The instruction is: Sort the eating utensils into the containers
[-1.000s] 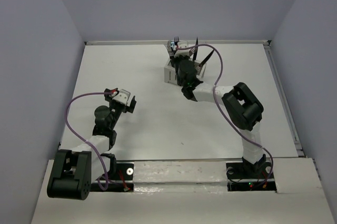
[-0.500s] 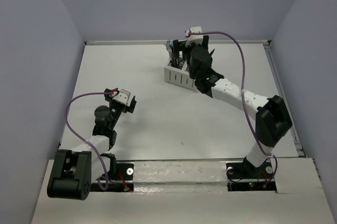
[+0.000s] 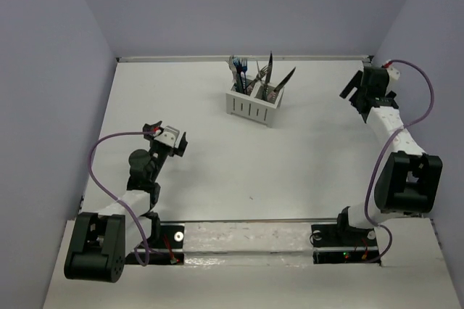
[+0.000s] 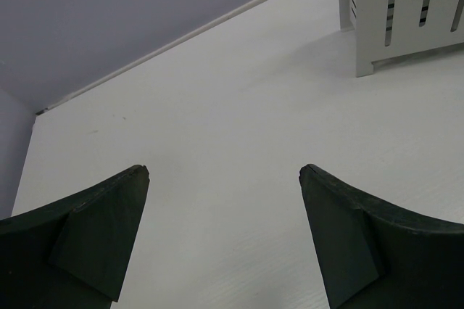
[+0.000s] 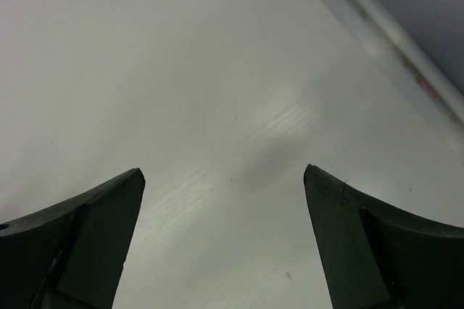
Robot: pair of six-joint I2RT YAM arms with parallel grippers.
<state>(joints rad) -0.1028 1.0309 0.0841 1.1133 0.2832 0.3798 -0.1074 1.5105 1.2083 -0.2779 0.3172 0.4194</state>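
The white slotted caddy (image 3: 253, 104) stands at the back middle of the table, and its corner shows in the left wrist view (image 4: 406, 11). Several eating utensils stand upright in it: blue forks (image 3: 240, 71) in the left compartment, dark knives (image 3: 270, 71) in the right one. My left gripper (image 3: 170, 142) hovers open over bare table at the near left, nothing between its fingers (image 4: 225, 171). Far to the right of the caddy, my right gripper (image 3: 353, 91) is open and empty (image 5: 222, 172) above the table.
A raised rail (image 5: 391, 40) runs along the table's right edge close to the right gripper. Grey walls enclose the table at the back and both sides. The right arm's purple cable (image 3: 424, 99) loops beside its forearm.
The right gripper was shut over the caddy a second ago; it has opened, lifted off and swung to the table's far right. The utensils now stand uncovered. The left arm has barely moved.
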